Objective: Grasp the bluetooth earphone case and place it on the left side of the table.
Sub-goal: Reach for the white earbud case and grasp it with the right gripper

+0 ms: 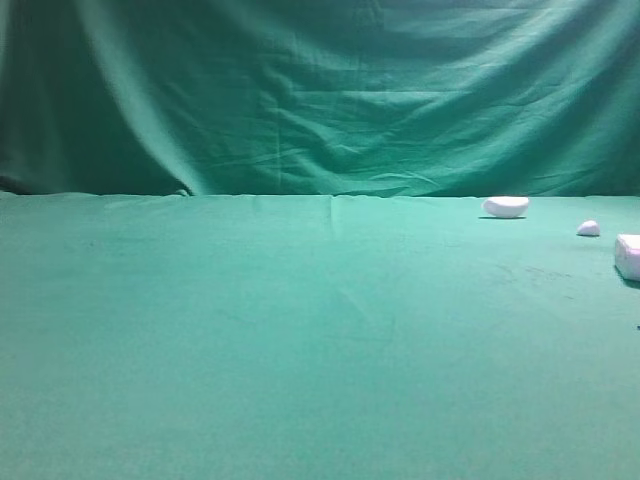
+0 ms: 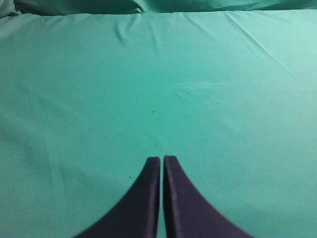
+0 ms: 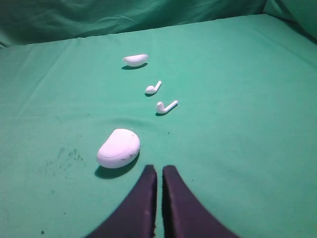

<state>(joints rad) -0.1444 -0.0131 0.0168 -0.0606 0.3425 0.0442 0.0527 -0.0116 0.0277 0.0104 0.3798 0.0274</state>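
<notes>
The bluetooth earphone case (image 3: 119, 148) is a smooth white rounded oblong lying on the green table (image 3: 237, 148). It sits just ahead and to the left of my right gripper (image 3: 159, 171), which is shut, empty and apart from it. In the exterior high view the case (image 1: 628, 256) is cut off by the right edge. My left gripper (image 2: 161, 159) is shut and empty over bare green cloth (image 2: 158, 89). Neither gripper shows in the exterior high view.
A smaller white half-dome piece (image 3: 135, 60) lies farther back, also seen in the exterior high view (image 1: 506, 206). Two white earbuds (image 3: 153, 88) (image 3: 166, 106) lie between it and the case. A tiny white bit (image 1: 588, 229) shows at the right. A green backdrop (image 1: 320, 90) hangs behind.
</notes>
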